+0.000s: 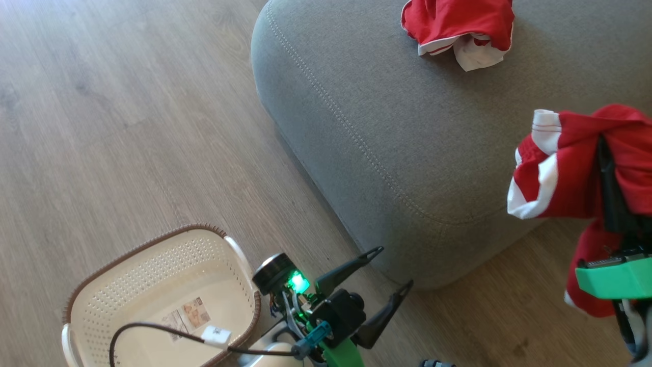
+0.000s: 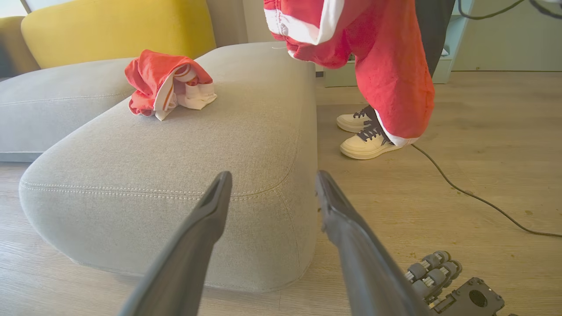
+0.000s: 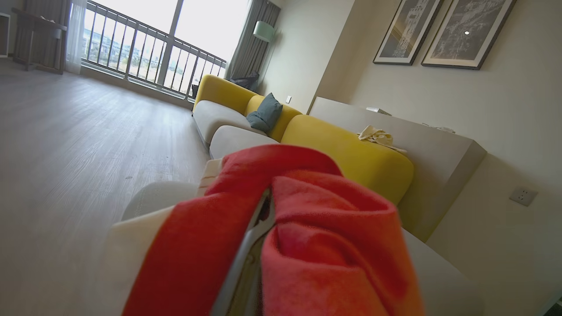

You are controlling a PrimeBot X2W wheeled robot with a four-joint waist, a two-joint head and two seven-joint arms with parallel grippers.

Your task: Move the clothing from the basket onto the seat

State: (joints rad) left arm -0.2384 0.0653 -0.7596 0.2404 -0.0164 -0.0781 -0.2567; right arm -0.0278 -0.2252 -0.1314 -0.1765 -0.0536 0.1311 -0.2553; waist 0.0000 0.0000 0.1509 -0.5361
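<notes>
The right pincer (image 1: 605,153) is pressed together on a red-and-white garment (image 1: 560,173), which hangs bunched around its fingers above the near right edge of the grey seat (image 1: 387,127), held high, probably so the trailing cloth clears the cushion before release. The other garment (image 1: 458,30) lies crumpled at the seat's far side. The basket (image 1: 153,239), bare of clothing, stands on the floor at the near left, and the left pincer (image 1: 395,266) hovers beside it, spread wide and idle
</notes>
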